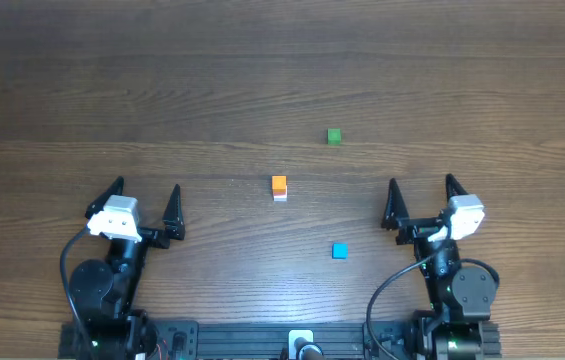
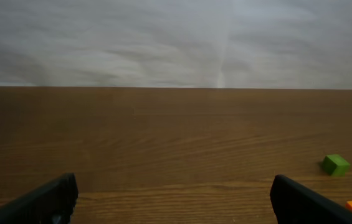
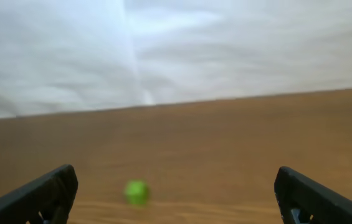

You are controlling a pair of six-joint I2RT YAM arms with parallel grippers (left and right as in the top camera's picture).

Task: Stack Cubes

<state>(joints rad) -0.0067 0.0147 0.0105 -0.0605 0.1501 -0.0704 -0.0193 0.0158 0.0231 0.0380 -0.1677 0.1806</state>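
Centrally on the table (image 1: pixel 82 90), an orange cube (image 1: pixel 279 183) is seen atop a white cube (image 1: pixel 280 197) — a green cube (image 1: pixel 334 136) is set farther out, a blue cube (image 1: pixel 339 251) nearer the bases. The left gripper (image 1: pixel 146 190) and right gripper (image 1: pixel 421 186) are both held wide open, with nothing gripped.

Between my left gripper (image 1: pixel 146 190) and right gripper (image 1: pixel 421 184) stand the stack (image 1: pixel 279 187), green cube (image 1: pixel 334 136) and blue cube (image 1: pixel 339 251), well apart, with passable gaps of table (image 1: pixel 162 80) around each.

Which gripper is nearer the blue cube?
Right. The right gripper sits a short way to the right of the blue cube; the left gripper is far off to its left.
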